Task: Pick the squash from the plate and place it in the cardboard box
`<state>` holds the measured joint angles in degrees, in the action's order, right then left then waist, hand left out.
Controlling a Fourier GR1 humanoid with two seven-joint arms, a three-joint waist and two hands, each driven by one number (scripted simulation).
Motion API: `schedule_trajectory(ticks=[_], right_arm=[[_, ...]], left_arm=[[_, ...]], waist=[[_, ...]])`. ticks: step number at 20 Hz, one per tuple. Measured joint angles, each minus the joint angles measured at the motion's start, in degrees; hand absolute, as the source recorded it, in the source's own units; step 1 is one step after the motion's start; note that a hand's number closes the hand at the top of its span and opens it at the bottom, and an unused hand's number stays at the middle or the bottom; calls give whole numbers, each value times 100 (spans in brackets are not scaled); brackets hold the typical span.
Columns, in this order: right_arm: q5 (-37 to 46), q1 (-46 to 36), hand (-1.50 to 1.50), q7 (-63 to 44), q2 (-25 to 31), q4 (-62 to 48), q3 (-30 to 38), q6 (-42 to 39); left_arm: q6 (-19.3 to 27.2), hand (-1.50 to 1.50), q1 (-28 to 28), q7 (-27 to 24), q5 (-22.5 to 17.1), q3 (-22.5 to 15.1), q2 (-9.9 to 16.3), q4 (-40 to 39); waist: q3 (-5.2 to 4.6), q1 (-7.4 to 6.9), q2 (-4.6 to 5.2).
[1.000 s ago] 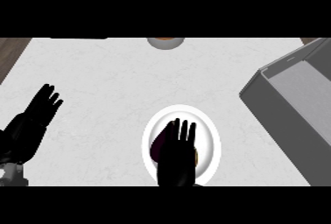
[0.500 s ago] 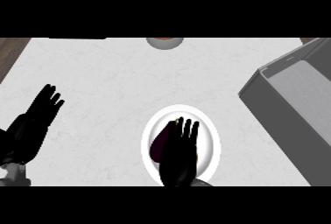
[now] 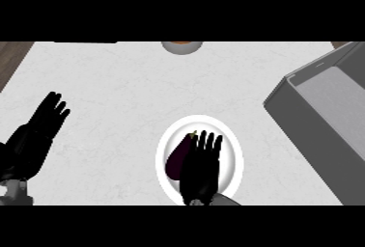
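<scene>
White counter (image 3: 128, 77): eggplant (image 3: 178, 154) (dark, apparently purple) lies on the white plate (image 3: 234, 159). Right hand (image 3: 201, 164) hovers over it, fingers straight, holding nothing. Left hand (image 3: 35, 137) rests open. Cardboard box (image 3: 314, 111) stands right.

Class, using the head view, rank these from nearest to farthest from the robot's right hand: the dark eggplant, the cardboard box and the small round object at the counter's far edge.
1. Eggplant: on the plate, directly beneath the right hand.
2. Cardboard box: to the right.
3. Small round object: far edge, straight ahead.
</scene>
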<state>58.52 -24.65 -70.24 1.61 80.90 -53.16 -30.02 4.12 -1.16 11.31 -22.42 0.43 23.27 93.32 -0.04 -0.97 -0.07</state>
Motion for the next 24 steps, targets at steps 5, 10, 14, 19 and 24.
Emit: schedule_trajectory(ticks=[5, 10, 14, 19, 24], right_arm=[[-15, 29, -150, 12, 0, -67, 69, 1], [63, 54, -150, 32, -7, -179, 113, 41], [153, 26, 150, 89, -18, -255, 138, 83], [156, -133, 150, 208, -25, -390, -128, 171], [212, -263, 150, 385, -36, -470, -87, 173]], left_arm=[[-24, 0, -120, -42, 28, 71, -27, -188], [-84, 0, -23, -38, 39, 99, -41, -144], [-120, 0, -84, 7, 43, 140, -45, -162], [-70, 0, -200, 138, 149, 138, -105, -145], [-136, 0, -223, 141, 150, 204, -168, -201]], waist=[[-1, 34, 3], [0, 24, 0], [1, 35, 1], [0, 28, -1], [1, 44, 1]])
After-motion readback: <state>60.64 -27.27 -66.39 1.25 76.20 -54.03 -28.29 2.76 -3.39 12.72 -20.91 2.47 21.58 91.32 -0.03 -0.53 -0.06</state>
